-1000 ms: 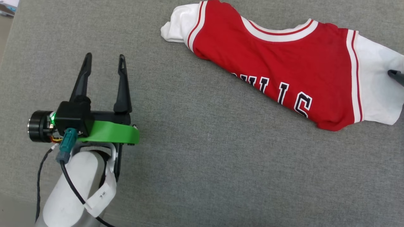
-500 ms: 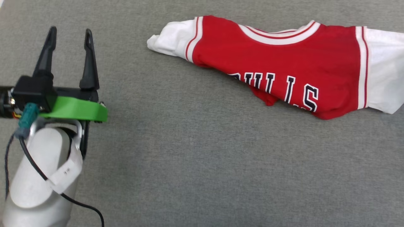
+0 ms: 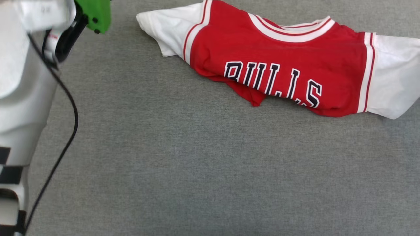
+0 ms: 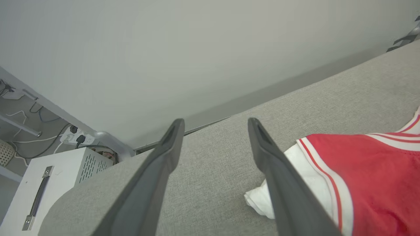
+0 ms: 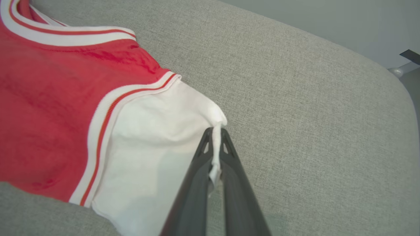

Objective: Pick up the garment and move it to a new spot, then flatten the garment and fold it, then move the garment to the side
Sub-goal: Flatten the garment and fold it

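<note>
The garment (image 3: 279, 62), a red jersey T-shirt with white sleeves and black lettering, lies crumpled across the upper right of the grey surface (image 3: 197, 164) in the head view. My right gripper (image 5: 215, 131) is shut on the outer edge of one white sleeve (image 5: 154, 137), a strip of white cloth pinched between its fingers. In the left wrist view my left gripper (image 4: 215, 124) stands open above the surface with nothing between its fingers; the other white sleeve (image 4: 297, 164) lies just beside its right finger (image 4: 272, 164). The left forearm (image 3: 19, 85) rises along the head view's left edge.
The grey padded surface ends at a far edge with a pale wall behind it. A white cabinet (image 4: 49, 177) and cables sit beyond its corner in the left wrist view. The surface's rounded corner (image 5: 393, 85) lies to the right of my right gripper.
My right gripper has shut on the white sleeve. The garment has spread, showing more of its lettering. My left arm has moved forward, its fingers passing out of the head view's top.
</note>
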